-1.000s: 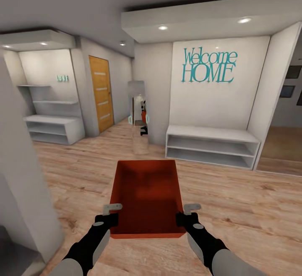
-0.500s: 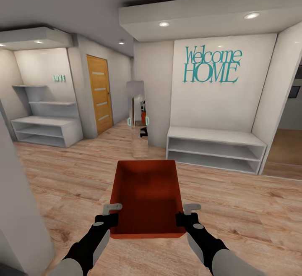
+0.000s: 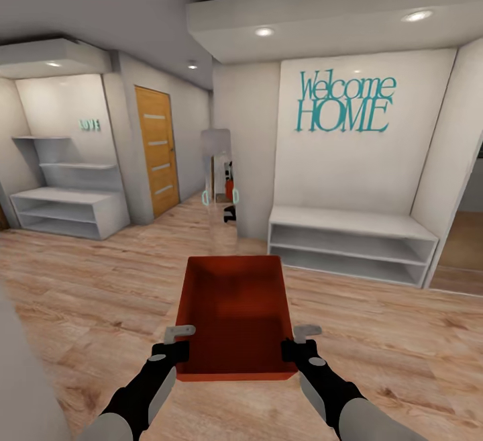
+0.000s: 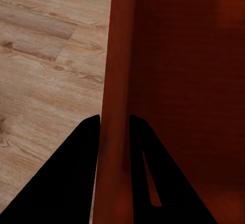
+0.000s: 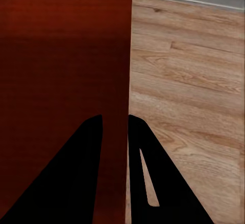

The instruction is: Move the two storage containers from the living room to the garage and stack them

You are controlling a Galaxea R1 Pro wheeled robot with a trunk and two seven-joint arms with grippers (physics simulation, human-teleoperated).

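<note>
i've got the bin slung between both sets of fingers, left fingers clamped over its left wall and right fingers over its right wall, its long axis running straight ahead of me above the wood floor.

Ahead of you a teal "Welcome HOME" sign hangs above a low white shelf bench; to your left stand a tan door with glass slats and white wall shelves, all on light wood-plank flooring
</note>
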